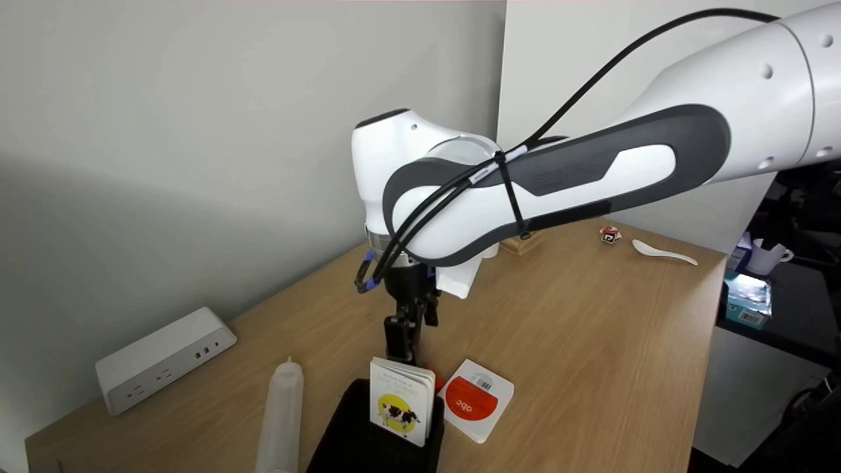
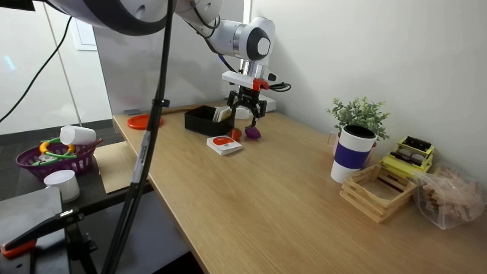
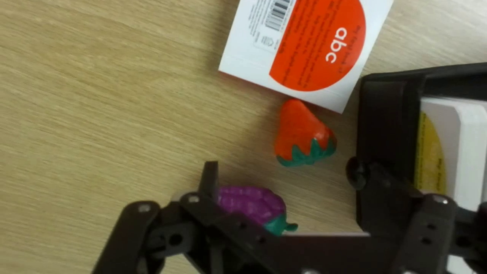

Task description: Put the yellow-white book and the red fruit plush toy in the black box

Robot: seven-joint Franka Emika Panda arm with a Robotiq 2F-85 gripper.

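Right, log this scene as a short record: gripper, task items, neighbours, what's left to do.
gripper: open, holding nothing
yellow-white book: inside the black box, standing on edge, top above the rim
red fruit toy: on the table, beside the black box
purple fruit toy: on the table, partly hidden by the gripper in the wrist view
abc book: lying flat on the table
left to do: red fruit toy into the black box

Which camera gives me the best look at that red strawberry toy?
The wrist view: the strawberry toy shows large and whole, with nothing covering it. The exterior views show less: small beside the black box, or apparently just a red sliver behind the yellow-white book.
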